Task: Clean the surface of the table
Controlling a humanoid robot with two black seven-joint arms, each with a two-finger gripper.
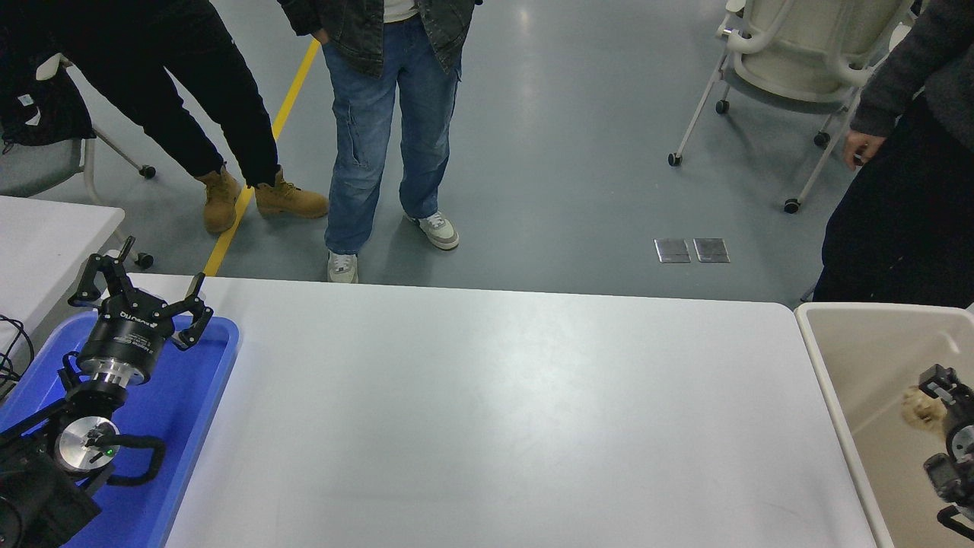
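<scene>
The large white table surface [494, 411] fills the middle of the view and nothing lies on it. My left gripper [141, 293] is parked open over the blue tray at the lower left. My right gripper [942, 384] comes in at the right edge, over the inside of the beige bin [831, 380]. A small crumpled tan wad [922, 407] sits right at the gripper's tip, inside the bin's outline. I cannot tell whether the wad is held or loose, as most of the gripper is cut off by the edge.
The blue tray [194, 396] lies on the table's left end. A smaller white table [46, 236] stands at the far left. Three people stand beyond the far edge, one at the right [898, 221] near the bin. A wheeled chair [791, 46] stands at the top right.
</scene>
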